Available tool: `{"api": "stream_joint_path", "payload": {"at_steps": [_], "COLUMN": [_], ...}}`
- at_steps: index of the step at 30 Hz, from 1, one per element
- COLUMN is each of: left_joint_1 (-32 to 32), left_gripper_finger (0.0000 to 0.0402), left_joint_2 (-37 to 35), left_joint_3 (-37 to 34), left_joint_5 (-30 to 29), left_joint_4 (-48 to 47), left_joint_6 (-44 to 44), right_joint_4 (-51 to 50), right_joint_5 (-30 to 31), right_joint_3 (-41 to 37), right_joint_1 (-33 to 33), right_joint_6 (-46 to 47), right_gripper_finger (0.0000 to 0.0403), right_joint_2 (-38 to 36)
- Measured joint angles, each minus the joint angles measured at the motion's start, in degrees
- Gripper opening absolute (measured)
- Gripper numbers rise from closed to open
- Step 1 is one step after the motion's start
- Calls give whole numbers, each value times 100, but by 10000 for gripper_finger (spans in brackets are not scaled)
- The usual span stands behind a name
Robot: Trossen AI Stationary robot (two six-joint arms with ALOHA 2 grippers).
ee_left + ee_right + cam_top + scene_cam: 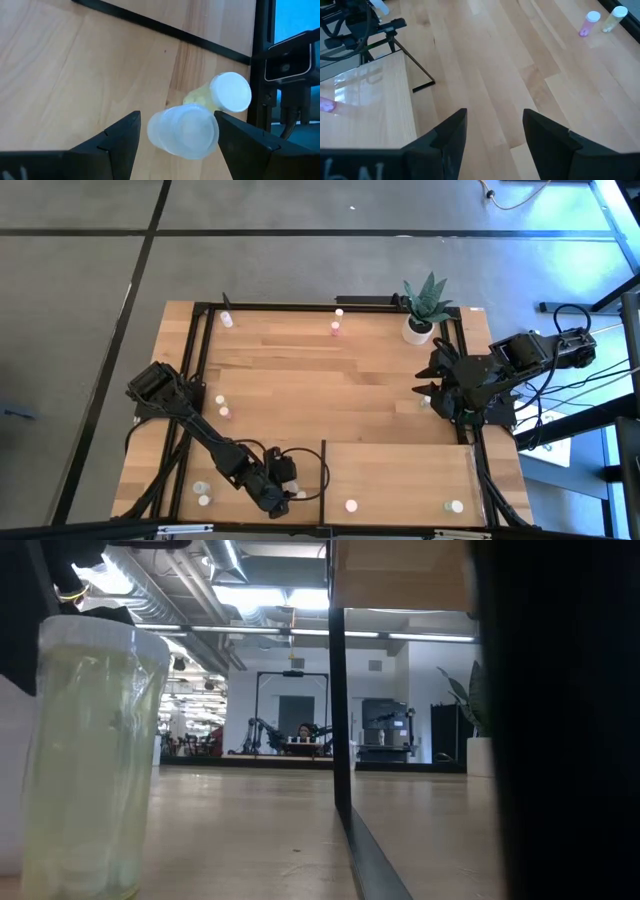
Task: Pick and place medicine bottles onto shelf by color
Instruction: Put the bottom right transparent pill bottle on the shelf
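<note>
Pale bottle [184, 131] between the left fingers [122, 137], a yellow bottle [220, 94] touching it.

Left gripper [276, 488] hangs at the counter's [300, 380] seven o'clock edge, beside the shelf [400, 470]; fingers spread, seemingly not yet clamped. Right gripper [440, 392], at three o'clock, is open and empty. Closing could knock over the yellow neighbour or pinch both. Other bottles [336, 328] stand at twelve. No legible writing.

The counter [330, 380] is smooth striped wood, the shelf [365, 115] is paler wood with a soft shine, the little bottles look like see-through plastic, one clear [182, 131] and one yellow [212, 95] with a smooth white cap, and the left tool [175, 145] has matt black fingers.
</note>
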Motion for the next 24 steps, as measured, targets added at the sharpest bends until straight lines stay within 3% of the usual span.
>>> {"api": "stream_joint_path", "payload": {"at_steps": [17,24], "left_joint_1": [0,0], "left_gripper_finger": [241,207], "left_joint_2": [-2,-4], "left_joint_3": [0,0], "left_joint_5": [-2,0], "left_joint_4": [-7,-122], "left_joint_6": [-105,-103], "right_joint_4": [0,0], "right_joint_5": [0,0], "right_joint_3": [0,0], "right_joint_1": [1,2], "right_joint_6": [7,20], "right_gripper_finger": [194,194], "right_joint_2": [0,0]}}
